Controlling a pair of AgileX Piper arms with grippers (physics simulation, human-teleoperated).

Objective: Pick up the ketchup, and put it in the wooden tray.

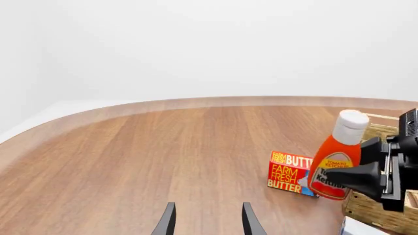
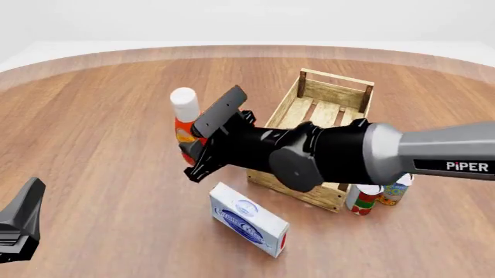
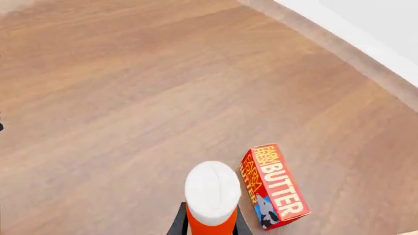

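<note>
The ketchup [image 2: 184, 119], a red-orange bottle with a white cap, leans slightly just left of the wooden tray [image 2: 334, 91]. My right gripper [image 2: 198, 142] is shut on its body below the cap. In the right wrist view its fingers [image 3: 179, 223] sit on both sides of the bottle [image 3: 212, 192]. The bottle also shows in the left wrist view [image 1: 336, 161], beside the tray's corner [image 1: 375, 211]. My left gripper [image 1: 207, 223] is open and empty over bare table, at the near left in the front view [image 2: 20, 227].
A red butter box [image 1: 290, 172] lies on the table just behind the ketchup, also in the right wrist view [image 3: 274, 188]. A white and blue box [image 2: 247, 227] lies in front of the tray. Two cans [image 2: 363, 198] stand at the tray's near right corner.
</note>
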